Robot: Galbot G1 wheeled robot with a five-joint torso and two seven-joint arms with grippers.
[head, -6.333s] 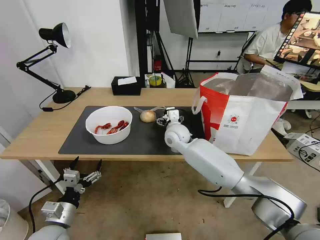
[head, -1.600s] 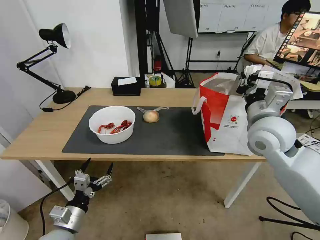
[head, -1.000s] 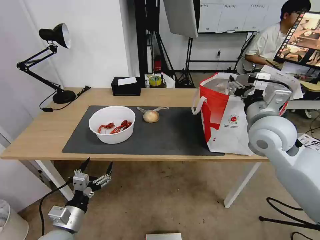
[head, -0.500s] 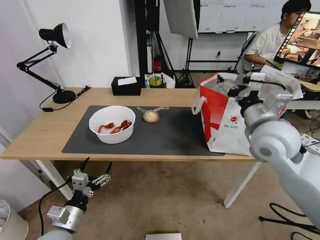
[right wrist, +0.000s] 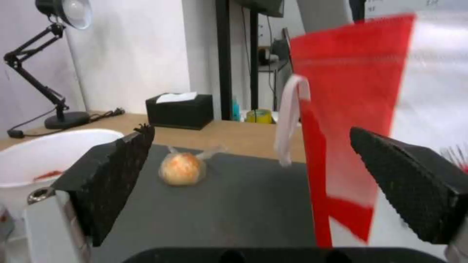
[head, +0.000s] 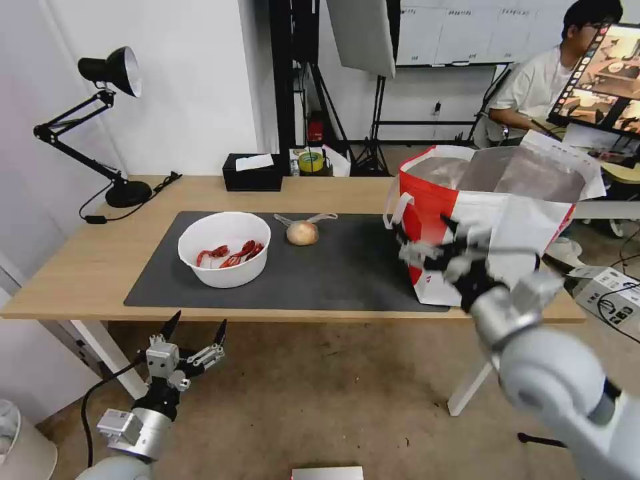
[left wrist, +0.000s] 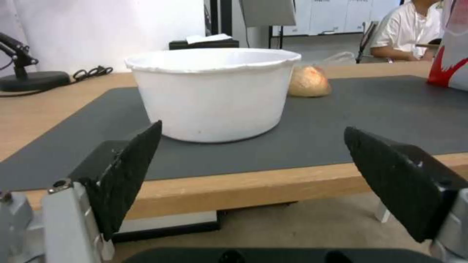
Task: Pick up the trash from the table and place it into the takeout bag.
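Right hand (head: 427, 243) spread empty beside the bag (head: 507, 220) — bowl (head: 224, 248) and bagged ball (head: 302, 232) on the mat (head: 347, 267), left hand (head: 195, 331) splayed in front of the table (head: 80, 267).

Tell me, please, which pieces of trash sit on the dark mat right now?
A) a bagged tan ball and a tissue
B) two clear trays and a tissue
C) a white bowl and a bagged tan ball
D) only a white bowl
C: the white bowl with red shells and the bagged tan ball both rest on the dark mat.
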